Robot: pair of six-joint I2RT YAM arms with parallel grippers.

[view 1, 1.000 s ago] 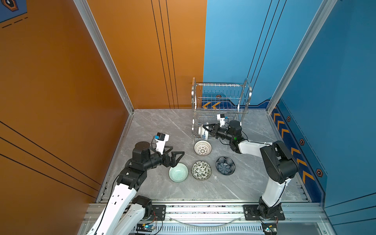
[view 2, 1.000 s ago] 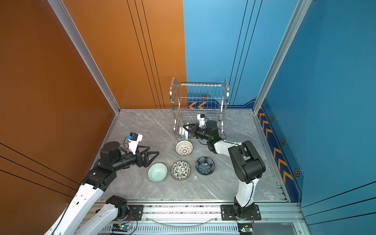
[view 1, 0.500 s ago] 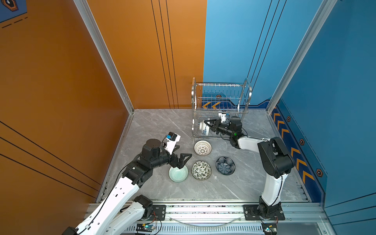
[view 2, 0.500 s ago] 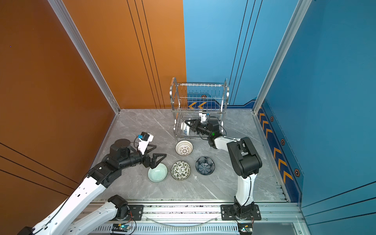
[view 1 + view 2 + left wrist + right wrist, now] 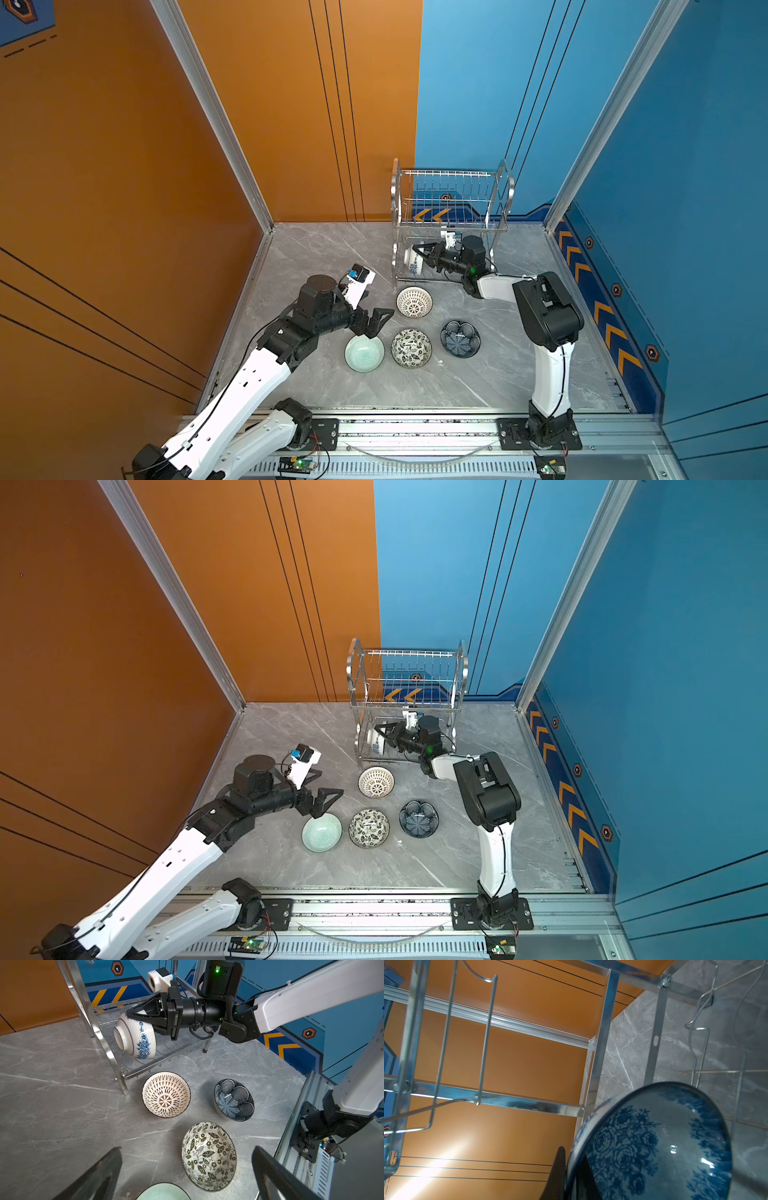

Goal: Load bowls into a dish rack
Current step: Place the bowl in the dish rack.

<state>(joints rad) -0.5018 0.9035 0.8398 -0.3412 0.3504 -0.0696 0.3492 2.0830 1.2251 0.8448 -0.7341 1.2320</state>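
Observation:
The steel dish rack (image 5: 451,220) (image 5: 405,696) stands at the back. My right gripper (image 5: 417,249) (image 5: 377,728) (image 5: 127,1014) (image 5: 570,1159) is shut on the rim of the blue-floral bowl (image 5: 415,264) (image 5: 137,1036) (image 5: 654,1142). It holds the bowl on edge over the rack's lower shelf. On the table lie the lattice bowl (image 5: 414,302) (image 5: 166,1094), the leaf bowl (image 5: 411,348) (image 5: 209,1156), the navy bowl (image 5: 460,338) (image 5: 234,1100) and the mint bowl (image 5: 364,353) (image 5: 164,1191). My left gripper (image 5: 380,324) (image 5: 330,803) (image 5: 188,1148) hangs open and empty high above the table, near the mint bowl's far rim.
The grey marble table (image 5: 332,257) is walled in orange on the left and blue on the right. An aluminium rail (image 5: 415,428) runs along the front edge. The right arm's black elbow (image 5: 548,311) stands close to the navy bowl.
My left arm has shifted slightly right, open, near the mint bowl's far rim. The right gripper has lowered the blue-floral bowl a little further into the rack's lower tier.

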